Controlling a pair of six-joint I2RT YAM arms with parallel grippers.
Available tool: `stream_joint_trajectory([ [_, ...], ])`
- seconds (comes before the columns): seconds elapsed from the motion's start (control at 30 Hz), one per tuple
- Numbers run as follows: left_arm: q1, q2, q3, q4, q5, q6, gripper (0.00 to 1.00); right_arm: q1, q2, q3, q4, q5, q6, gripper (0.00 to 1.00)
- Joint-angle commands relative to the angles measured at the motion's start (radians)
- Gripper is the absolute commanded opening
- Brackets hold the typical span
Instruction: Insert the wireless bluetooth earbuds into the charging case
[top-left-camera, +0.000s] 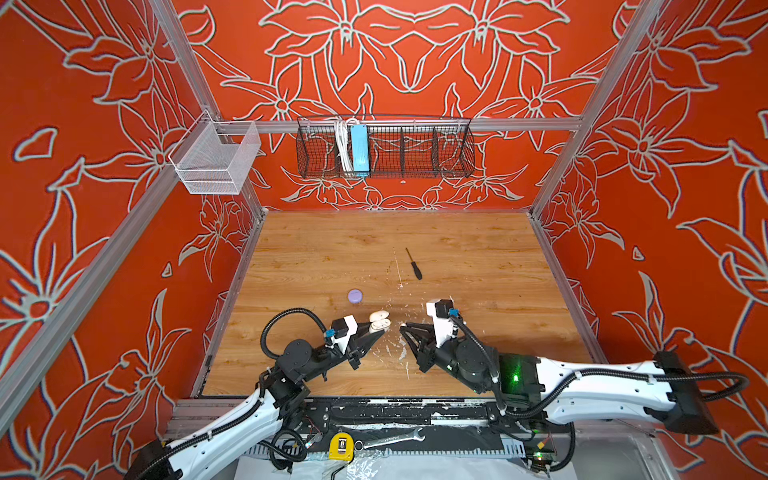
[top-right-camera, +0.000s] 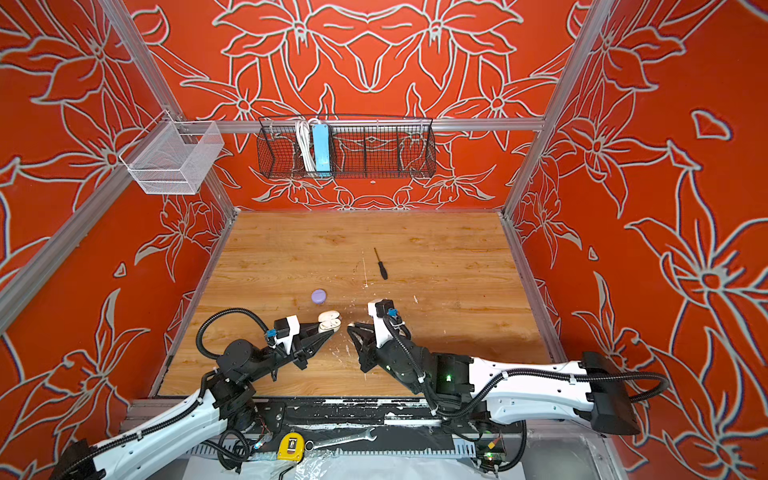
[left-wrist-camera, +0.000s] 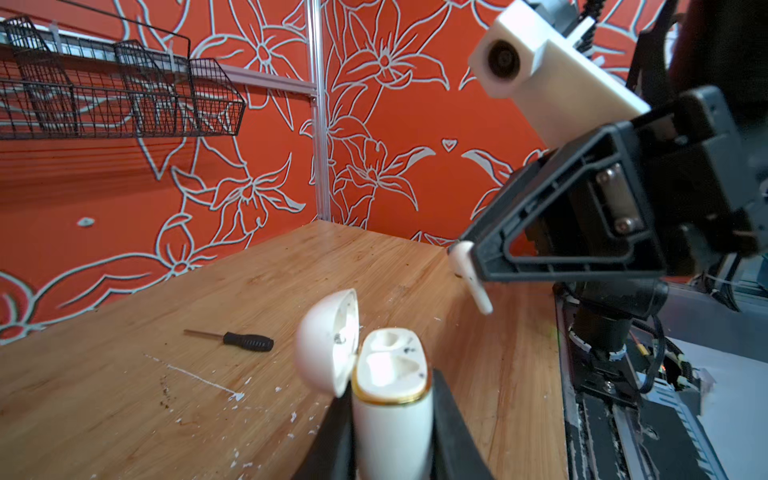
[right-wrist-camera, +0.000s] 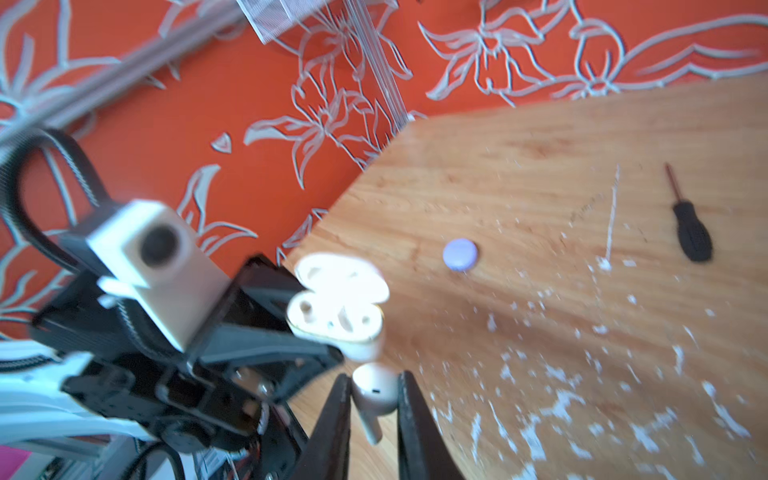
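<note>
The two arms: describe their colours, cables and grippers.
Left arm and right arm: white shells, black joints, black corrugated cables. Left gripper and right gripper: black, triangular-framed, white camera blocks above. Green light on the right arm.

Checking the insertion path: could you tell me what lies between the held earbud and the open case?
Nothing; the left wrist view shows only air above the table between the earbud, in the right gripper, and the case.

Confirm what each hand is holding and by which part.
Left hand grips the open cream-white case by its lower body, lid flipped back. Right hand pinches a cream-white earbud by its head, stem sticking out free.
</note>
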Motion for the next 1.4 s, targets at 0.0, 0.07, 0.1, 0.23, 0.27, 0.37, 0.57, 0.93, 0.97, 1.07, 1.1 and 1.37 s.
stream_joint_trajectory([
  [0.0,-0.005,-0.028,-0.018,0.073,0.037,0.043,0.00,0.032,0.021,0.000,0.214,0.025,-0.099,0.19],
  [0.07,-0.005,-0.030,-0.026,0.088,0.052,0.052,0.00,0.047,0.038,-0.006,0.285,0.010,-0.130,0.19],
  [0.1,-0.005,-0.032,-0.028,0.093,0.062,0.057,0.00,0.056,0.045,-0.008,0.319,0.005,-0.145,0.19],
  [0.23,-0.007,-0.034,-0.033,0.107,0.082,0.068,0.00,0.092,0.076,-0.014,0.438,0.001,-0.205,0.18],
  [0.27,-0.007,-0.037,-0.035,0.114,0.085,0.069,0.00,0.101,0.086,-0.019,0.468,0.003,-0.219,0.18],
  [0.37,-0.008,-0.063,-0.046,0.119,0.096,0.074,0.00,0.132,0.127,-0.030,0.570,0.026,-0.267,0.18],
  [0.57,-0.014,-0.165,-0.077,0.116,0.100,0.082,0.00,0.156,0.229,-0.045,0.754,0.035,-0.309,0.17],
  [0.93,-0.032,-0.240,-0.084,0.077,0.094,0.101,0.00,0.167,0.295,-0.032,0.844,0.058,-0.315,0.17],
  [0.97,-0.033,-0.240,-0.084,0.075,0.094,0.102,0.00,0.167,0.290,-0.033,0.844,0.054,-0.315,0.17],
  [1.07,-0.034,-0.240,-0.084,0.076,0.095,0.104,0.00,0.167,0.270,-0.032,0.839,0.040,-0.316,0.17],
  [1.1,-0.034,-0.240,-0.084,0.077,0.095,0.104,0.00,0.167,0.266,-0.031,0.835,0.038,-0.316,0.17],
  [1.37,-0.037,-0.257,-0.082,0.059,0.077,0.105,0.00,0.166,0.301,-0.001,0.830,0.052,-0.321,0.17],
])
